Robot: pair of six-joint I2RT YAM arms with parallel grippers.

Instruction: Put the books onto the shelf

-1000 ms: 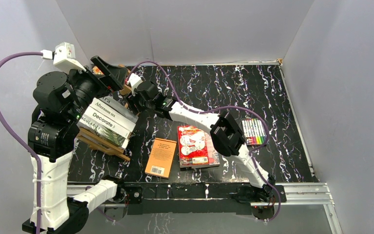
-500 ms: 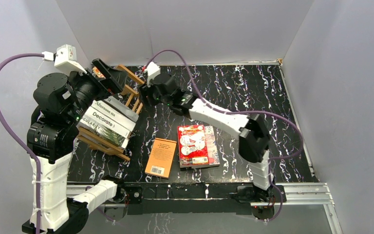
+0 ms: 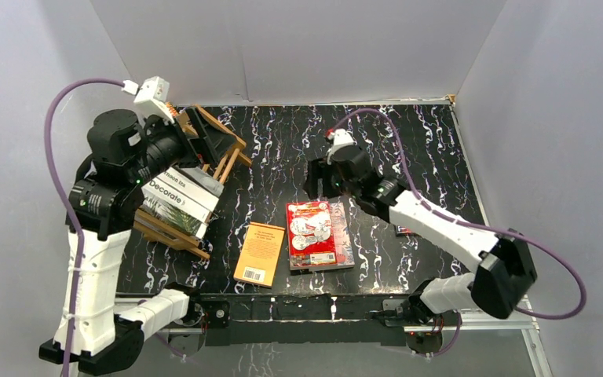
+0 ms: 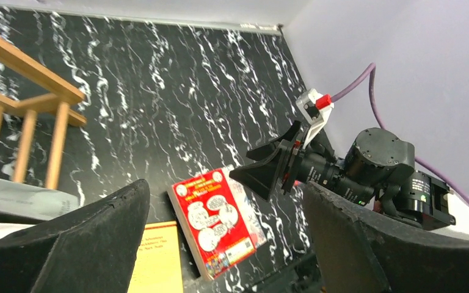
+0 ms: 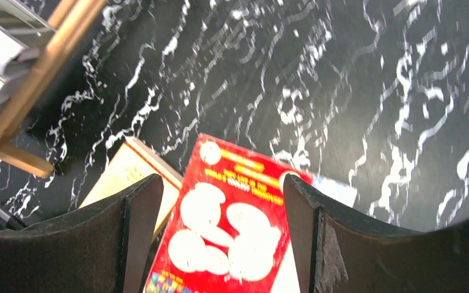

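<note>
Shelf [image 3: 224,154]: 9 o'clock side of worktop [image 3: 424,141]. Books [image 3: 177,195] stacked inside, "Decorate" spine up.
Left gripper [image 4: 224,186]: at shelf's 12 o'clock end, fingers wide apart, nothing between.
Red illustrated book [image 3: 312,234]: flat near 6 o'clock edge, atop second book.
Orange paperback [image 3: 260,253]: at its 9 o'clock, narrow gap; bare strip separates paperback from shelf.
Right gripper [image 5: 221,182]: over red book's 12 o'clock edge, fingers apart, holding nothing.

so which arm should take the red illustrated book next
right: the right gripper, open, hangs close to the red illustrated book; the left gripper is off by the wooden slatted shelf
</note>
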